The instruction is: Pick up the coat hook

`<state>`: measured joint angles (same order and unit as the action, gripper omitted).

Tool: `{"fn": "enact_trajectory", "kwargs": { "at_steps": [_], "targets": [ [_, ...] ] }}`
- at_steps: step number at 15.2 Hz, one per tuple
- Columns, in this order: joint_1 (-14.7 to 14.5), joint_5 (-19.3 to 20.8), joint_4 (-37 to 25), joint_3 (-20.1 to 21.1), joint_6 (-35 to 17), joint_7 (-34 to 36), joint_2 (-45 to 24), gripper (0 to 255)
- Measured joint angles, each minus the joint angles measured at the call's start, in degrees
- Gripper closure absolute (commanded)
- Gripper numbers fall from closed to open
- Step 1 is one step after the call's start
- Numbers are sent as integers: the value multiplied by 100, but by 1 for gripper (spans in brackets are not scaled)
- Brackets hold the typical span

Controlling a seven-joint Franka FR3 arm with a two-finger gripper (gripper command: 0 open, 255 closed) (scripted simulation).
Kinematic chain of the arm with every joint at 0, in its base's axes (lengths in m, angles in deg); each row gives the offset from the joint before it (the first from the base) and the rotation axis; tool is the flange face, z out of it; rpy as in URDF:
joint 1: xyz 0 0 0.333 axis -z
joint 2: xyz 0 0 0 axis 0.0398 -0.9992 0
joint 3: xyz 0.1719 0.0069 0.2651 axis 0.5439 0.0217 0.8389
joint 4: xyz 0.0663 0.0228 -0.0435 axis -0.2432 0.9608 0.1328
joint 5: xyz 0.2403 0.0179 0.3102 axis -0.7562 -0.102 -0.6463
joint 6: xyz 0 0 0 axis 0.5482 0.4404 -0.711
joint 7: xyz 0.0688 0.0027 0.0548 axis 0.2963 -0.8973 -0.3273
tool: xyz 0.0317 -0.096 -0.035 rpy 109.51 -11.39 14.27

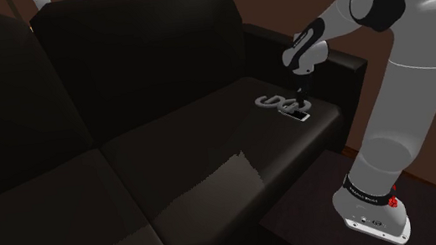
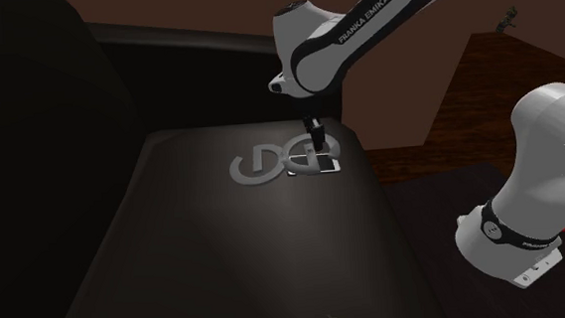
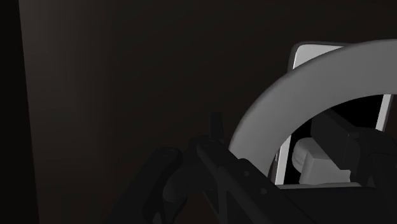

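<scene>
the claw [image 1: 299, 105] is hanging low over the sofa's seat cushion [image 1: 212, 160], its fingers standing apart astride one curve of the grey coat hook [image 1: 271, 100] — which is lying flat near the armrest [image 1: 345, 65], not yet gripped — so closing and lifting are looking like what's left.

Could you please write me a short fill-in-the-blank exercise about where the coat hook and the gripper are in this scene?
1. The grey coat hook lies on the seat cushion of a dark ____.
2. The gripper sits at the hook's end nearer the ____ beside the seat.
3. The lettering on the white arm reads FRANKA ____.
Missing words: sofa; armrest; EMIKA.
</scene>
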<state>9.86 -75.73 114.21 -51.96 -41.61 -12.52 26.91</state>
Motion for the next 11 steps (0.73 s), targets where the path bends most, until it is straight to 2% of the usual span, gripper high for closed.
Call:
{"fn": "enact_trajectory", "kwargs": {
  "at_steps": [8, 11],
  "targets": [
    [0, -2, 4, -1, -11, 1, -1, 255],
    [-23, 102, -40, -14, 161, 68, 148, 255]
  ]
}}
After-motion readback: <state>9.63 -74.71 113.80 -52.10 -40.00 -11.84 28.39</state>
